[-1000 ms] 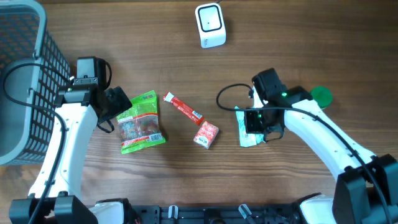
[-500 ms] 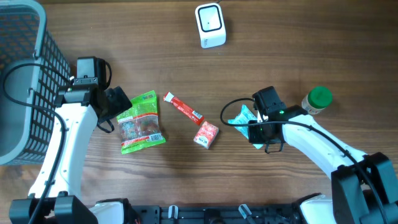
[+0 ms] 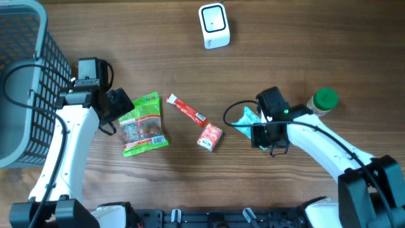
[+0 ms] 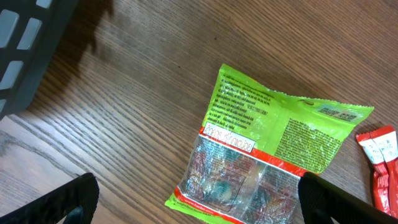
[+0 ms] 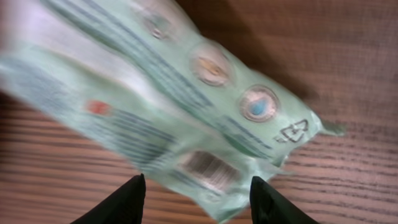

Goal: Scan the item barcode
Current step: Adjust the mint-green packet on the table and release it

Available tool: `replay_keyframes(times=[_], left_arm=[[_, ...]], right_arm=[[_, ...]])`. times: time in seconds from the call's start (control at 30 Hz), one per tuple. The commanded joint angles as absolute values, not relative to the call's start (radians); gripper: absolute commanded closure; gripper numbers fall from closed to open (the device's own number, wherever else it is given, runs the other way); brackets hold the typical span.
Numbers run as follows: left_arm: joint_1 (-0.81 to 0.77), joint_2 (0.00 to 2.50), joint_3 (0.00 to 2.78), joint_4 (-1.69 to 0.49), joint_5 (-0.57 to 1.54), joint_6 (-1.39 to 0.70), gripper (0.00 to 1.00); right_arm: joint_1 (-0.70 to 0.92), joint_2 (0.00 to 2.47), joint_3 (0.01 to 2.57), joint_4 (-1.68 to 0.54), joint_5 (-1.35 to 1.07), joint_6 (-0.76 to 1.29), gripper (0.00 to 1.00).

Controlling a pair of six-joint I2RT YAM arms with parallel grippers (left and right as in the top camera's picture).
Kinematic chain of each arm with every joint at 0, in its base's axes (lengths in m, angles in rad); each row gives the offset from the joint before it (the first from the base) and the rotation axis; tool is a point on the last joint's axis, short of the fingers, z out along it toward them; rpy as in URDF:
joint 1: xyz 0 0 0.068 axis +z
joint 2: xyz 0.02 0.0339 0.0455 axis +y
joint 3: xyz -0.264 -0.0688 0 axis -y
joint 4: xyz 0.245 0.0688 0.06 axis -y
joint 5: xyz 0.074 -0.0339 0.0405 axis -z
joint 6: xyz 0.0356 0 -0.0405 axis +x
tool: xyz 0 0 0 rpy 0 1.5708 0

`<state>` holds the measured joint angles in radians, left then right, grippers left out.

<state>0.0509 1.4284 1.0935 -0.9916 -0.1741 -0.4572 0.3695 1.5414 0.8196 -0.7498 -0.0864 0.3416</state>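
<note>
Mint-green crinkled plastic packet [image 5: 186, 118] slants across the wooden surface [image 5: 354, 186], barcode [image 5: 208, 168] nearest the spread right tool [image 5: 198, 200]; left tool [image 4: 199, 205] gapes wide

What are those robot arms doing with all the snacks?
They are supposed to scan a barcode. The right gripper is over a pale green packet with its fingers apart, so it isn't squeezing it. The wrist camera can see the packet's barcode. The left gripper hangs wide open beside a green candy bag. The white scanner sits at the far side of the table, and nothing is in front of it yet.
</note>
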Motion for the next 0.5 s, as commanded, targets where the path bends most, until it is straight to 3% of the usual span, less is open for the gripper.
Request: replay_keyframes(times=[0.0,0.1,0.13,0.2,0.47], left_arm=[[0.056,1.425,1.107,-0.992,-0.172,-0.449,0.0],[0.056,1.425,1.107,-0.992,-0.172,-0.449,0.0],[0.056,1.425,1.108,-0.992,-0.172,-0.449,0.0],[0.056,1.425,1.107,-0.992,-0.172,-0.449,0.0],[0.056,1.425,1.108,-0.992,-0.172,-0.449,0.0]], right_arm=[[0.367,1.547,0.966,-0.867,-0.127,0.314,0.43],[0.367,1.548,0.966,-0.927,-0.127,0.317,0.43],[0.367,1.549,0.955,-0.928,-0.123,0.318,0.5],[0.367,1.551,0.926,-0.933,-0.057,0.36,0.96],[0.367,1.552,0.765,-0.826,0.033,0.613,0.96]])
